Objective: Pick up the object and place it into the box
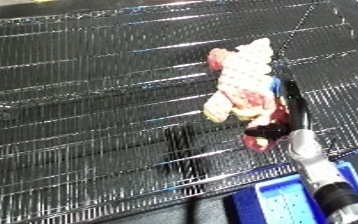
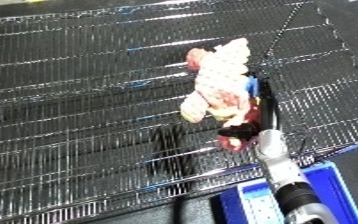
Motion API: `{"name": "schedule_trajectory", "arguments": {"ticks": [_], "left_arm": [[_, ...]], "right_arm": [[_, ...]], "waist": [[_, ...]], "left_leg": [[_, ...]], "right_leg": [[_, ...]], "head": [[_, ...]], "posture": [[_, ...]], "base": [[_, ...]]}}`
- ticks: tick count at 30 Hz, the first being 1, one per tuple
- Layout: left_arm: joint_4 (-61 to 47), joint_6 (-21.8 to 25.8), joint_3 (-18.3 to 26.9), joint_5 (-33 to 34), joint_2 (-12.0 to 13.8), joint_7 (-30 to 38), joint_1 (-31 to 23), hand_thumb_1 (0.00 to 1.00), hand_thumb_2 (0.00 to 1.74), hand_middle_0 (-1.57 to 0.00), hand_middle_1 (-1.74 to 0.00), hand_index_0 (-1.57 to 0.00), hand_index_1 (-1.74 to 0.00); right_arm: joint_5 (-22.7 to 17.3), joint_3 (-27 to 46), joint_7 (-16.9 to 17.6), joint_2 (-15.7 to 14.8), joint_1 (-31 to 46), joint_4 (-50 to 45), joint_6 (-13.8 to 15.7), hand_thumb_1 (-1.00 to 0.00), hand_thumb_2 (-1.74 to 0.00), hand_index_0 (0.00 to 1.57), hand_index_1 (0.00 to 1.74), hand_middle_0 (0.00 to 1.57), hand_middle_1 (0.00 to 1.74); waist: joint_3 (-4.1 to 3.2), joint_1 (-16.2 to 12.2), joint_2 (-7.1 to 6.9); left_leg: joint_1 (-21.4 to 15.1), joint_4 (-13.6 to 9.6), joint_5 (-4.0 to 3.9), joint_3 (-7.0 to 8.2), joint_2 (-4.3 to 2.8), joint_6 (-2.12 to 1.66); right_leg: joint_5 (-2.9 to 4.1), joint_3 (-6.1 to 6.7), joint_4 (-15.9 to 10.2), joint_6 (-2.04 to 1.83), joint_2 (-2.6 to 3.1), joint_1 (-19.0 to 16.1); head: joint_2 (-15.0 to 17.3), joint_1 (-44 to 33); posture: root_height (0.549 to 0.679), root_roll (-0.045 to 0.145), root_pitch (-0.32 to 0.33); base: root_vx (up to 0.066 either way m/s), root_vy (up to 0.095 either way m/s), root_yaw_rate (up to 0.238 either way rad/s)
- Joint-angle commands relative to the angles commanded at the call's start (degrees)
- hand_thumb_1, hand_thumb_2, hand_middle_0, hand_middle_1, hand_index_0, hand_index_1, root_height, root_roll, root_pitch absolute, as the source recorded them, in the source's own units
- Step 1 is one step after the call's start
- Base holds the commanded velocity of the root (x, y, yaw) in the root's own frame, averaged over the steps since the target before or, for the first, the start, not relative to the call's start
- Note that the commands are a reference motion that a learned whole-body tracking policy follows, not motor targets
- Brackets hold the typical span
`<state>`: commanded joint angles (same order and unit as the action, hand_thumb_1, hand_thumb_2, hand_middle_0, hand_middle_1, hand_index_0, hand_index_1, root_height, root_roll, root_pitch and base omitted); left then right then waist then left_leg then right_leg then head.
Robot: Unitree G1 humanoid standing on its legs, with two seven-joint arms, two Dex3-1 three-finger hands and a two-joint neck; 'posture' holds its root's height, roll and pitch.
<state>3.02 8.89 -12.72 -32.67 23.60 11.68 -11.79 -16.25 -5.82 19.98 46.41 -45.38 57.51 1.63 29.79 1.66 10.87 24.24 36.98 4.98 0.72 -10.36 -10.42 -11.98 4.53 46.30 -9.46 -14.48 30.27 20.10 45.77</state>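
A soft toy (image 1: 242, 82), cream with pink and red patches and a bit of blue, hangs over the black wire-mesh surface (image 1: 87, 100). My right hand (image 1: 282, 117) is curled round its right side and holds it, with the white forearm (image 1: 313, 160) coming up from the lower right. The blue bin (image 1: 286, 202) shows at the bottom right corner, below the toy and beside my forearm. My left hand shows in neither view.
The wire-mesh surface fills most of the view, with shiny bars running across it. Its front edge runs diagonally near the bottom, just above the blue bin (image 2: 264, 202). A dark floor strip lies at the bottom centre.
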Motion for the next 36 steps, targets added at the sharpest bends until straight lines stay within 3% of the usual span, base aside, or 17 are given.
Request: {"name": "schedule_trajectory", "arguments": {"ticks": [3,13,23,36], "left_arm": [[0.23,0.01,-0.17,-0.17,-0.06,0.02,-0.06,1.0,1.74,-1.57,-1.74,-1.57,-1.74],[0.56,0.17,0.75,0.08,-0.24,0.01,-0.03,1.0,1.74,-1.57,-1.74,-1.57,-1.74],[1.16,0.37,1.87,0.21,-0.53,0.57,0.07,1.0,1.74,-1.57,-1.74,-1.57,-1.74],[2.32,0.57,2.73,-0.39,-0.67,0.14,0.06,1.0,1.74,-1.57,-1.74,-1.57,-1.74]], "right_arm": [[-1.4,-0.37,-0.92,-0.16,-0.52,3.08,-0.05,0.0,0.0,0.0,0.0,0.0,0.0],[-4.36,-0.05,-4.04,-0.92,1.91,6.07,-0.54,-0.5,-0.87,0.79,0.87,0.79,0.87],[-4.37,-0.46,-4.32,-2.52,2.39,5.52,-0.21,-1.0,-1.74,1.57,1.74,1.57,1.74],[-4.65,0.03,-4.45,-3.69,5.01,3.11,0.18,-1.0,-1.74,1.57,1.74,1.57,1.74]], "waist": [[0.0,0.14,0.05],[0.0,0.22,-0.85],[0.0,-0.13,-1.68],[0.0,-0.15,-2.3]], "left_leg": [[0.28,-0.33,-0.11,-0.03,-0.03,-0.06],[0.34,-0.7,-0.01,-0.14,-0.75,-0.23],[-0.44,-0.92,0.18,0.15,-1.35,-0.32],[-1.02,-0.65,0.07,-0.12,-1.43,-0.45]], "right_leg": [[0.01,-0.11,-0.24,-0.02,0.01,0.1],[-0.15,-0.56,-0.69,-0.02,0.34,-0.43],[-0.09,-0.72,-1.38,0.05,0.51,-1.36],[0.1,-1.01,-1.12,0.07,0.5,-2.4]], "head": [[-0.43,-0.26],[-0.57,-0.9],[0.21,-1.38],[0.85,-0.2]], "posture": [[0.615,0.076,-0.062],[0.617,0.068,-0.054],[0.619,0.066,-0.06],[0.618,0.063,-0.082]], "base": [[0.01,-0.006,0.018],[0.006,-0.021,0.006],[-0.003,-0.005,-0.023],[-0.016,-0.006,0.017]]}}
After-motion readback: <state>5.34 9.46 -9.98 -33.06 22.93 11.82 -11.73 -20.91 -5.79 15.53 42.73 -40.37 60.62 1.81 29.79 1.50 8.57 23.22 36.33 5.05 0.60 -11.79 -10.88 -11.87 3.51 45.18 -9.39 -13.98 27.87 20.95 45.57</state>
